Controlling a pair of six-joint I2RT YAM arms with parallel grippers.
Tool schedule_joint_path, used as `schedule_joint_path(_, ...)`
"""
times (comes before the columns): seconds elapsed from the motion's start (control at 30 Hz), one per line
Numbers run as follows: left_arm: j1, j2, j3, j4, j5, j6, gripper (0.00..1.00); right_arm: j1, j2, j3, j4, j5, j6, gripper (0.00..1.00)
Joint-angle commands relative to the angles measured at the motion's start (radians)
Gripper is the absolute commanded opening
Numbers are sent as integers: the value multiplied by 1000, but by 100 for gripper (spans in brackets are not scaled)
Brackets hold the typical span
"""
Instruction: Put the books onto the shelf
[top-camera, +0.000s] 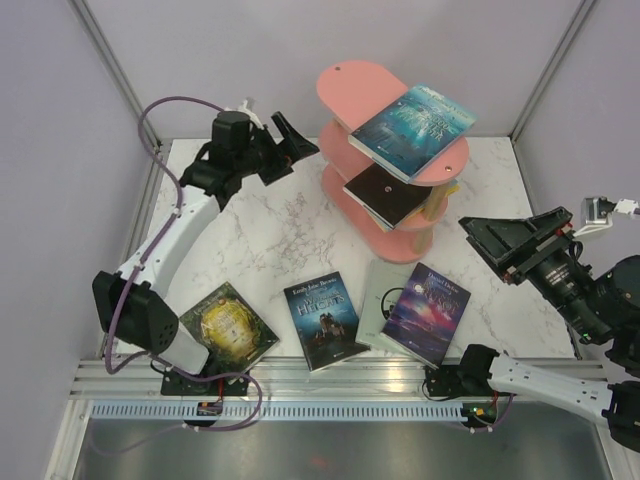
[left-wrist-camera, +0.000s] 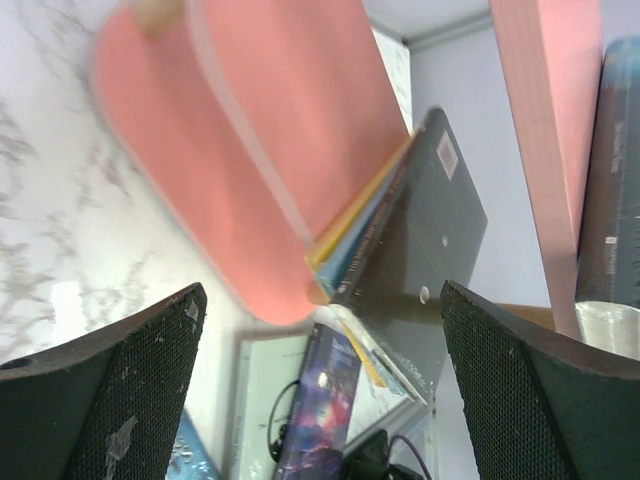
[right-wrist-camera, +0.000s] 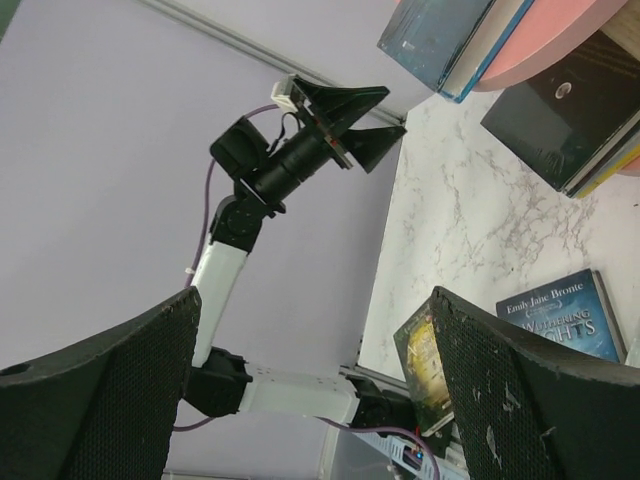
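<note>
The pink shelf (top-camera: 358, 88) stands at the back of the table. A teal-blue book (top-camera: 412, 128) lies on one upper board and a dark grey book (top-camera: 385, 196) on a lower one, with yellow page edges (top-camera: 441, 203) beside it. Lying on the table are a green-gold book (top-camera: 228, 330), a blue book (top-camera: 324, 321), and a purple galaxy book (top-camera: 428, 311) overlapping a pale one (top-camera: 378, 292). My left gripper (top-camera: 295, 152) is open just left of the shelf, holding nothing. My right gripper (top-camera: 484, 248) hangs open to the right of the shelf, also holding nothing.
In the left wrist view the pink board (left-wrist-camera: 250, 150) and dark grey book (left-wrist-camera: 430, 230) fill the space ahead of the open left gripper (left-wrist-camera: 320, 400). Grey walls enclose the table. A metal rail (top-camera: 330, 385) runs along the near edge.
</note>
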Motion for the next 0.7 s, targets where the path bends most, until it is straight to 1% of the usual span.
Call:
schedule_joint_path(0.0, 66, -119, -33, -85, -28, 119, 100, 1, 81, 2, 6, -71, -59, 98)
schedule_joint_path(0.07, 76, -192, -100, -116, -22, 142, 100, 1, 141, 19, -24, -105, -100, 98)
schedule_joint_path(0.1, 77, -218, -132, -143, -15, 159, 100, 3, 201, 20, -45, -148, -114, 98)
schedule_joint_path(0.13, 76, -281, -170, -153, -8, 161, 100, 1, 229, 14, -47, -168, -126, 97)
schedule_joint_path(0.17, 76, -315, -265, -159, 2, 159, 100, 1, 250, 2, -40, -191, -139, 97)
schedule_joint_path(0.2, 77, -349, -319, -162, 33, 147, 100, 3, 290, -30, -32, -221, -142, 97)
schedule_joint_path(0.23, 77, -425, -426, -165, 50, 137, 100, 3, 305, -48, -24, -237, -148, 97)
schedule_joint_path(0.33, 77, -539, -577, -169, 116, 112, 100, 3, 341, -140, 49, -294, -173, 97)
schedule_joint_path(0.37, 77, -617, -661, -174, 125, 109, 100, 1, 347, -165, 86, -308, -177, 98)
schedule_joint_path(0.43, 77, -689, -736, -194, 150, 86, 100, 3, 367, -231, 111, -340, -193, 97)
schedule_joint_path(0.47, 77, -758, -796, -199, 163, 69, 100, 14, 379, -269, 130, -344, -199, 97)
schedule_joint_path(0.53, 76, -818, -871, -208, 208, 45, 100, 31, 387, -308, 155, -346, -215, 97)
schedule_joint_path(0.6, 74, -869, -919, -209, 257, 24, 100, 49, 404, -361, 190, -352, -226, 97)
schedule_joint_path(0.67, 76, -883, -979, -218, 281, 17, 100, 57, 424, -406, 218, -372, -240, 97)
